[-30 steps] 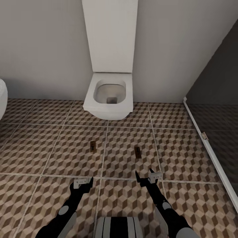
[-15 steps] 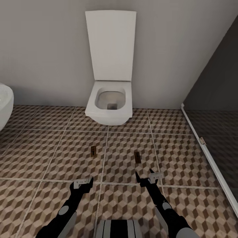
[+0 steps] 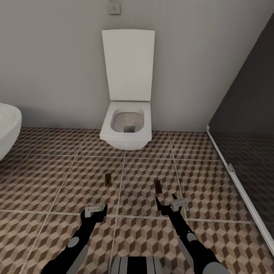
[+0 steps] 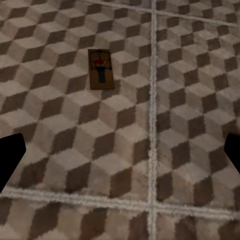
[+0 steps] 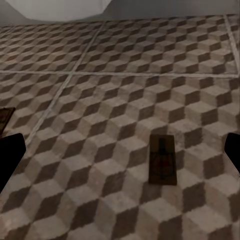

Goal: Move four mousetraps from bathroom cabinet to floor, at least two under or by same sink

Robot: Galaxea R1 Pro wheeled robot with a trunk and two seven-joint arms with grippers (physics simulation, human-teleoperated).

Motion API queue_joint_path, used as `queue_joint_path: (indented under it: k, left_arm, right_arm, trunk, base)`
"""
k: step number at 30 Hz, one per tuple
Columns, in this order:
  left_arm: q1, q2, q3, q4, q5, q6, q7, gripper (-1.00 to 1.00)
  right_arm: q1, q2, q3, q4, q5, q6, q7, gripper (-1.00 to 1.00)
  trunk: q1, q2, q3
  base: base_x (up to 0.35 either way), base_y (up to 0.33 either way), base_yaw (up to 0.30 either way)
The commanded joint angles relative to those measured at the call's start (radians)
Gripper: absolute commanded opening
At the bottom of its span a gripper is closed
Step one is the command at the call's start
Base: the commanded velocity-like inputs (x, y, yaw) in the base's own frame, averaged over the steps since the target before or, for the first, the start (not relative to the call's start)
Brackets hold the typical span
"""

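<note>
1. Two mousetraps are laid flat on the bathroom floor point(image 3: 213, 182) before the toilet point(image 3: 127, 129): the left mousetrap point(image 3: 108, 178) and the right mousetrap point(image 3: 158, 186), set well apart.
2. The fingers of the left gripper point(image 3: 96, 210) and right gripper point(image 3: 169, 204) are spread, nothing held, one behind each trap.
3. Thin tan boards with dark metal are seen; a red mark is perhaps discernible.
4. A sink point(image 3: 7, 125) is seen at the left, not close.

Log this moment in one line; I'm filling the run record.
left gripper: open, empty | right gripper: open, empty | two small tan wooden mousetraps: flat on cube-patterned tiled floor, before white toilet
</note>
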Motion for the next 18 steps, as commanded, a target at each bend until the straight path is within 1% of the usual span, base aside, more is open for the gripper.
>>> queue_joint_path:
  k: [1,18]
  left_arm:
    - [-0.001,0.002,-0.007,0.000,0.008,-0.005,0.009,1.00]
    - [-0.001,0.001,-0.007,0.001,0.008,-0.005,0.009,1.00]
  right_arm:
    - [0.000,0.000,0.000,0.001,-0.003,-0.003,0.004,1.00]
    - [0.000,0.000,0.000,0.001,-0.003,-0.003,0.004,1.00]
  trunk:
    - [-0.004,0.007,0.003]
    - [-0.069,0.126,0.056]
  base:
    - [0.000,0.000,0.000]
    - [0.000,0.000,0.000]
